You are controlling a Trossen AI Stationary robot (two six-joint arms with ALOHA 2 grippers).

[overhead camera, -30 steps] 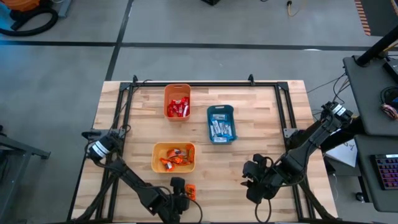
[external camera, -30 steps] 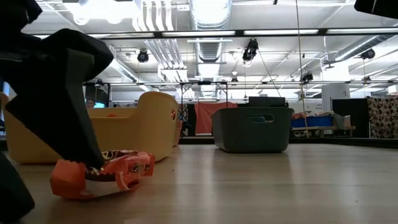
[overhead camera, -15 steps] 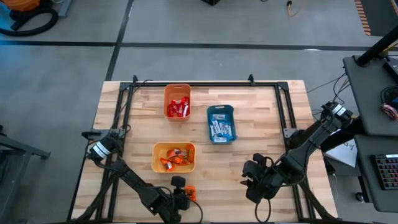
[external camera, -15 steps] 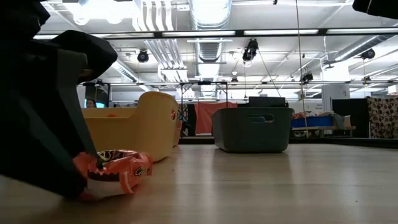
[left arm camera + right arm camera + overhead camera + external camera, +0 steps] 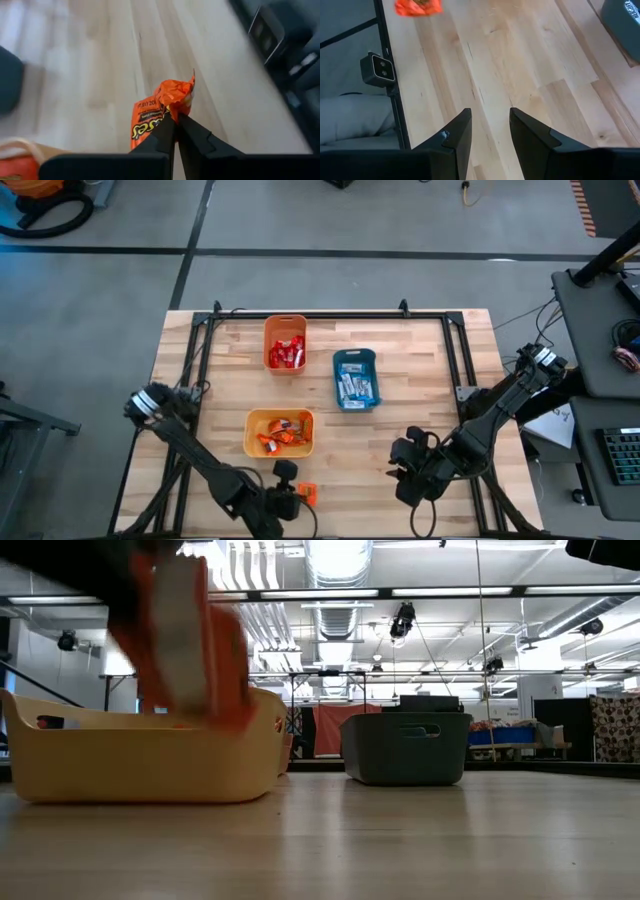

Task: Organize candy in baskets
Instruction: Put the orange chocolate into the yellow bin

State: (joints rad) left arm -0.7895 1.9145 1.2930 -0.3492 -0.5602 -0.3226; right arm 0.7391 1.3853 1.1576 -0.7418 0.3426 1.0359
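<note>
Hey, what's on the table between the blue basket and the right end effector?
Nothing: in the high view, bare wood separates the blue basket from the right end effector.

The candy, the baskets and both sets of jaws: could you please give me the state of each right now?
Orange candy: pinched, lifted off the table.
Left gripper: jaws shut on the candy.
Right gripper: jaws apart, empty.
Yellow basket: holds orange candy.
Orange basket: holds red candy.
Blue basket: holds light blue candy.
</note>
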